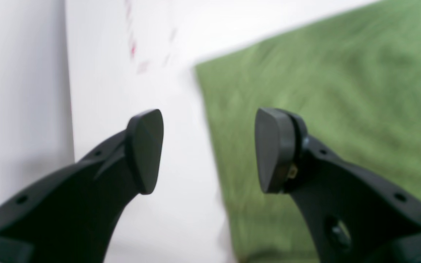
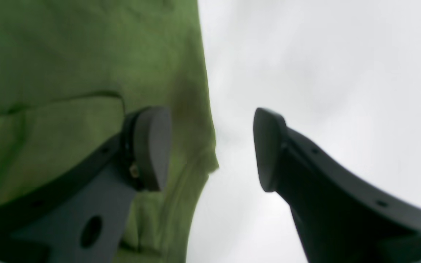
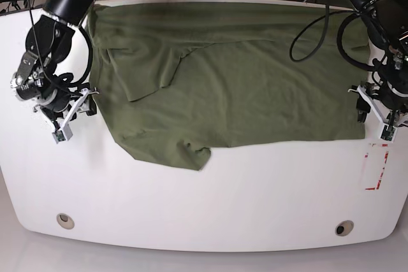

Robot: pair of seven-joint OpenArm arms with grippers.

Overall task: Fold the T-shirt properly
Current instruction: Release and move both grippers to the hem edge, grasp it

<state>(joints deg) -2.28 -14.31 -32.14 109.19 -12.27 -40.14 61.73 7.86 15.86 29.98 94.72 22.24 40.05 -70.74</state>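
The olive-green T-shirt lies spread and wrinkled over the far half of the white table, with a sleeve sticking out at its lower left. My right gripper is open and empty at the shirt's left edge. In the right wrist view it straddles that edge, one finger over the cloth. My left gripper is open and empty at the shirt's right edge. In the left wrist view it straddles that edge near the shirt's corner.
Red tape marks sit on the table in front of the left gripper and show blurred in the left wrist view. Two round holes lie near the table's front edge. Cables hang at the back right.
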